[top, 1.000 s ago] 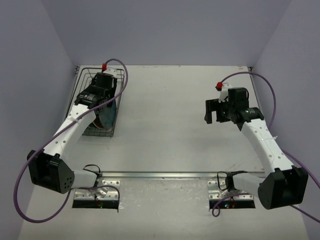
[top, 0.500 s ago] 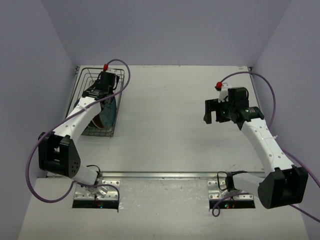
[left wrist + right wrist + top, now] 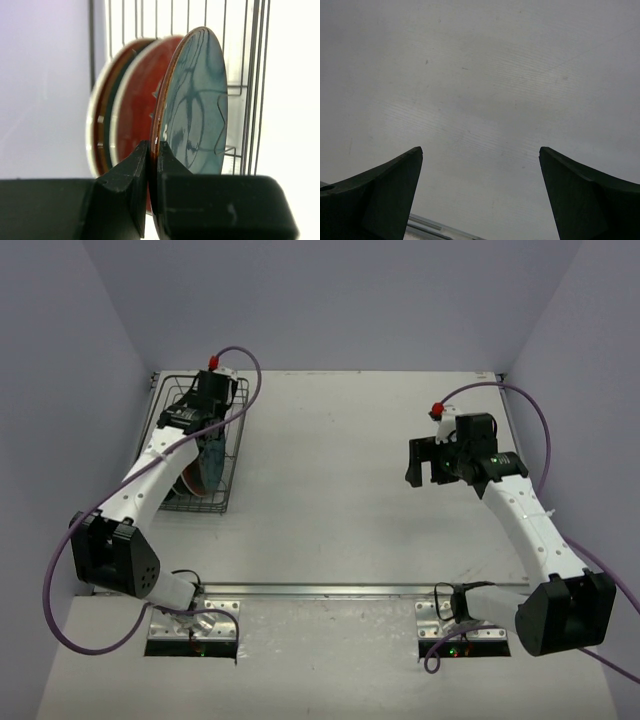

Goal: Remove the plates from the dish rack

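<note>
Left gripper (image 3: 152,150) clamps the rim of a glossy round teal-faced plate (image 3: 197,100), upright in the dark wire dish rack (image 3: 236,445), far left. Right gripper (image 3: 480,167) gapes empty over matte white table (image 3: 330,470).

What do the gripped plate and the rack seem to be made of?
The plate: probably glazed ceramic. Its teal face is glossy with reflections, and its rim is reddish-brown. The rack: thin dark metal wire, it seems, judging by its straight slim rods.

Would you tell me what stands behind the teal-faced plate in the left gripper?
Three upright plates in the dish rack: a red plate, then a darker plate, then a pale-rimmed one. Their lower parts and anything beyond are hidden.
</note>
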### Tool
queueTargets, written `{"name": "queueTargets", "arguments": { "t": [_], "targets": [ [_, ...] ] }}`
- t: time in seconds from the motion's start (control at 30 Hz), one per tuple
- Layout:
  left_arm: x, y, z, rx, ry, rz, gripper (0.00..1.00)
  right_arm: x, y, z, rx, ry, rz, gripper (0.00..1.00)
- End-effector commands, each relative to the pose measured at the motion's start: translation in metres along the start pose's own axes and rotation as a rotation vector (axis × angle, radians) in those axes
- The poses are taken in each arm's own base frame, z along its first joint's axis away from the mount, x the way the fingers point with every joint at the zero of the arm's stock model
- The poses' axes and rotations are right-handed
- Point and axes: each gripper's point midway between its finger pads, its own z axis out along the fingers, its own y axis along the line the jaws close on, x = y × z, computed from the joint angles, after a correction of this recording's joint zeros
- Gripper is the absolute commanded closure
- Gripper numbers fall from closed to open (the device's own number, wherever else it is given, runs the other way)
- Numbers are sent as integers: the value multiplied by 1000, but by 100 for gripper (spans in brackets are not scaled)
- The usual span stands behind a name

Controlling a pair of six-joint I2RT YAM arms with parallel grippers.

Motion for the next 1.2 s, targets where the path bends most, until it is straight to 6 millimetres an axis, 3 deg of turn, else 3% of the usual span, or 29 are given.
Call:
{"name": "queueTargets", "arguments": {
  "t": [0.0, 0.17, 0.27, 0.4, 0.43, 0.47, 0.6, 0.7, 0.8, 1.0, 1.1, 1.17],
  "targets": [
    [-85, 66, -65, -106, -268, -136, 100, -24, 7, -9, -30, -65, 9, 1],
    [-110, 76, -100, -90, -338, -149, 100, -30, 17, -13, -83, -91, 19, 1],
    [-125, 60, -123, 79, -391, -192, 100, -40, 38, -21, -194, -132, 24, 1],
    [-135, 0, -166, 501, -497, -172, 100, -59, 80, -42, -437, -203, 6, 1],
    [-132, -7, -167, 537, -493, -170, 100, -61, 90, -48, -500, -206, 4, 1],
    [-129, -25, -182, 660, -510, -167, 100, -66, 103, -56, -581, -210, 21, 1],
    [-112, -75, -206, 974, -483, -131, 100, -82, 124, -67, -729, -223, 54, 1],
    [-98, -99, -221, 1154, -450, -105, 100, -90, 138, -67, -806, -204, 69, 3],
    [-90, -112, -224, 1237, -417, -94, 100, -94, 162, -69, -877, -174, 29, 6],
    [-76, -130, -227, 1352, -357, -64, 100, -70, 210, -53, -932, -70, -92, 13],
    [-71, -134, -227, 1378, -343, -53, 100, -62, 221, -46, -953, -27, -104, 21],
    [-68, -138, -228, 1397, -332, -51, 100, -59, 228, -43, -977, 3, -96, 34]
  ]
}}
